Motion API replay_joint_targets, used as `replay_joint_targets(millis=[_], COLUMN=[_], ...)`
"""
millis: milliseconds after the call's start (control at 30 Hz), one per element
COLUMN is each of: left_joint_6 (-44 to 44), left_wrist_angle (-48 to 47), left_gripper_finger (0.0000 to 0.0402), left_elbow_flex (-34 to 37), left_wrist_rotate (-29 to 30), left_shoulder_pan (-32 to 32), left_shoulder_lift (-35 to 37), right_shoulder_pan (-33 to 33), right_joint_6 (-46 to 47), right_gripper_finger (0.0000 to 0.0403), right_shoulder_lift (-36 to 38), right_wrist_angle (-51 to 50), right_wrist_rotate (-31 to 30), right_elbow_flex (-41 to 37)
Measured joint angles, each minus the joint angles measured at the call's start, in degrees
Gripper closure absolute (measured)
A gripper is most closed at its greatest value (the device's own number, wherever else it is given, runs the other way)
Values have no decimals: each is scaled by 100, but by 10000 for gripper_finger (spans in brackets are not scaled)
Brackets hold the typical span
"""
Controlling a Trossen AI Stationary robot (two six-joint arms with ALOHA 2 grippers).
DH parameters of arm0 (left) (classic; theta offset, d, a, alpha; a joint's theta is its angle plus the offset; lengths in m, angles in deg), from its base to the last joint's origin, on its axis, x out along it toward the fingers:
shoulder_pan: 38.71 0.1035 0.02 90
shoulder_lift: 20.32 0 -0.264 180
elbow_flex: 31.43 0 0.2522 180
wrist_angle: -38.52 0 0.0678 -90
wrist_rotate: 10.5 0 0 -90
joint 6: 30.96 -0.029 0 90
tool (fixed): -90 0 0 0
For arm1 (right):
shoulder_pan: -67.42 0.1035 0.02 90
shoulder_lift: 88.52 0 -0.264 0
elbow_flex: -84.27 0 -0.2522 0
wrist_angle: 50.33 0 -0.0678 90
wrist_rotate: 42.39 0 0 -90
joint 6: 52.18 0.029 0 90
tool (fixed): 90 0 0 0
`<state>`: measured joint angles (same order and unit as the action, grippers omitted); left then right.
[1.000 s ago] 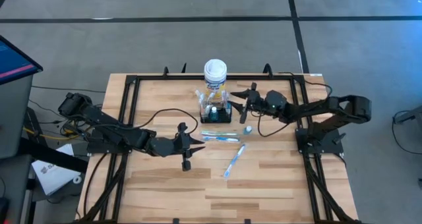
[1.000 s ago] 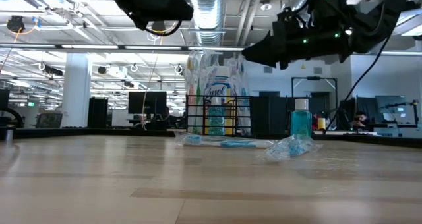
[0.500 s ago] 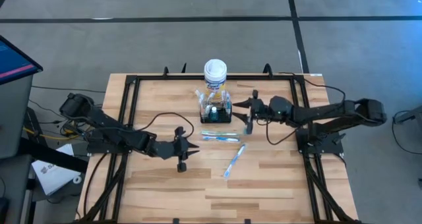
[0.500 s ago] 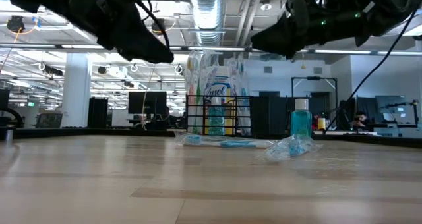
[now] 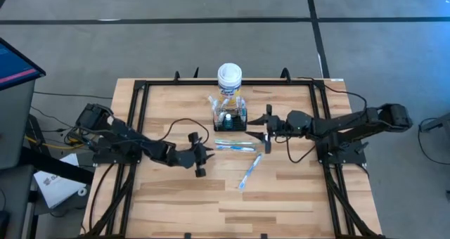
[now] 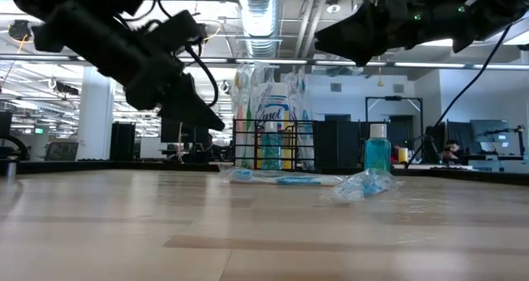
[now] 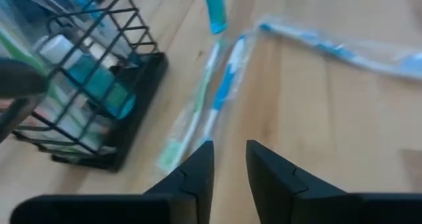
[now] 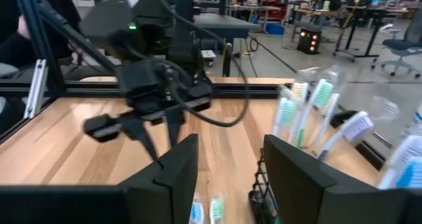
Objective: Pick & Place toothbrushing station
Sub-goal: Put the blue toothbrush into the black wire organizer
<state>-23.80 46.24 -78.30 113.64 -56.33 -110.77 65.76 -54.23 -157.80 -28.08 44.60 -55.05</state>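
The toothbrushing station [image 5: 230,119], a low black wire caddy with wrapped toothbrushes standing in it, sits on its base at the table's far middle, in front of a white-lidded yellow canister [image 5: 229,78]. Two wrapped toothbrushes [image 5: 234,146] lie flat just near of it, and a third [image 5: 249,171] lies nearer still. My left gripper [image 7: 229,151] hovers low to the left of the lying brushes, pointing at them, fingers narrowly open and holding nothing. My right gripper [image 8: 231,151] hangs open and holding nothing to the right of the caddy [image 8: 264,196], pointing toward the left.
A small blue bottle [image 6: 377,153] and a crumpled clear wrapper [image 6: 364,184] lie right of the caddy, under my right arm. A black frame [image 5: 140,112] borders the wooden table. Bare wood stretches along the near half [image 5: 232,211].
My left gripper has sunk toward the table and tipped further down, edging toward the lying toothbrushes. My right gripper has swung from beside the caddy's far end toward the table's near edge, staying high. The caddy and brushes have not moved.
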Motion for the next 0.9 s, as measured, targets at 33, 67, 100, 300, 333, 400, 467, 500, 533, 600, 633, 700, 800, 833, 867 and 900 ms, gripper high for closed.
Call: replay_joint_targets(millis=[33, 67, 100, 300, 333, 400, 467, 500, 533, 600, 633, 700, 800, 833, 867, 900], left_joint_6=[-89, -115, -116, -92, -92, -92, -92, -92, -92, -92, -94, -93, -220, -231, -236, -239], left_wrist_angle=[4, 8, 10, 56, 69, 119, 147, 166, 200, 285, 312, 368, 429, 457, 491, 511], left_gripper_finger=[313, 309, 304, 272, 267, 259, 252, 249, 247, 242, 240, 237, 233, 233, 233, 233], left_elbow_flex=[0, 0, -2, -2, -2, -2, -4, -4, -4, -6, -6, -6, -11, -11, -11, -11], left_wrist_rotate=[3, 1, -5, -129, -134, -139, -139, -143, -141, -141, -141, -129, -124, -124, -117, -115], left_shoulder_pan=[50, 103, 160, 398, 423, 455, 458, 458, 458, 458, 458, 465, 509, 529, 551, 575], left_shoulder_lift=[-32, -69, -114, -392, -439, -520, -607, -645, -679, -755, -792, -847, -877, -877, -877, -877], right_shoulder_pan=[26, 39, 47, 41, 41, 42, 41, 41, 41, 41, 41, 41, 41, 41, 41, 41], right_joint_6=[-28, -76, -101, -157, -157, -158, -158, -157, -159, -158, -157, -157, -157, -157, -157, -157], right_gripper_finger=[243, 244, 245, 256, 257, 261, 263, 265, 266, 268, 269, 270, 270, 269, 269, 269], right_shoulder_lift=[0, 0, 0, 0, 0, 0, 0, 0, 0, 0, 0, 0, -2, -2, -2, -2], right_wrist_angle=[-2, -2, 0, 28, 44, 42, 43, 42, 42, 43, 42, 43, 42, 42, 42, 42], right_wrist_rotate=[0, 0, -2, -2, -2, -2, -2, -2, -2, -2, -2, -2, -2, -3, -2, -2], right_elbow_flex=[0, 0, 0, 0, 0, 0, 0, 0, 0, 0, 0, 0, 0, 0, 0, 0])
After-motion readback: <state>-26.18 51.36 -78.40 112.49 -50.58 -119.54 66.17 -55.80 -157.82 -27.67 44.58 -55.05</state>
